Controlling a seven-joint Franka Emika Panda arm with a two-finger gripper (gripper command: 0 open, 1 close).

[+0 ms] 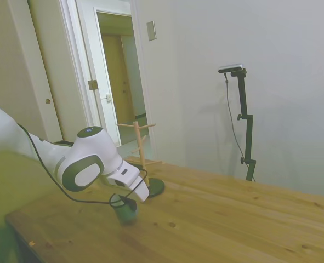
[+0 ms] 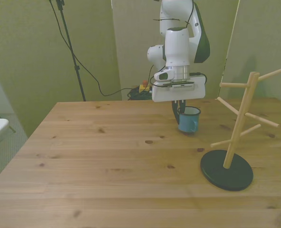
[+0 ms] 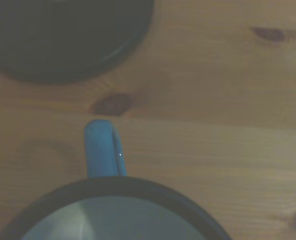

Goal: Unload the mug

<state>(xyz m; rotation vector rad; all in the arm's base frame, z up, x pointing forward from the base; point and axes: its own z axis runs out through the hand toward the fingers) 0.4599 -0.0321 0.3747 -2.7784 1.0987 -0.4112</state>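
1. The mug [image 2: 188, 119] is held just above the wooden table [image 2: 107, 161], off the wooden mug rack [image 2: 239, 124], whose pegs are all bare.
2. In the front view the mug sits toward the front view's right, behind the rack's round black base [image 2: 226, 170] and a little to its left, apart from it.
3. The gripper [image 2: 179, 108] hangs directly over the mug, its white body just above the rim; dark fingers [image 2: 175, 109] reach down at the mug's rim on the front view's left side.
4. The fingers grip the rim; the gripper's body hides them in the side view.
5. In the side view the mug [image 1: 126, 211] shows dark green under the arm's [image 1: 90, 161] wrist, with the rack [image 1: 140, 143] behind it.
6. The wrist view shows the mug's dark rim [image 3: 117, 187], pale inside and blue loop handle [image 3: 103, 148], the handle pointing toward the rack's black base [image 3: 62, 35].
7. A dark knot in the wood [image 3: 111, 104] lies between handle and base.
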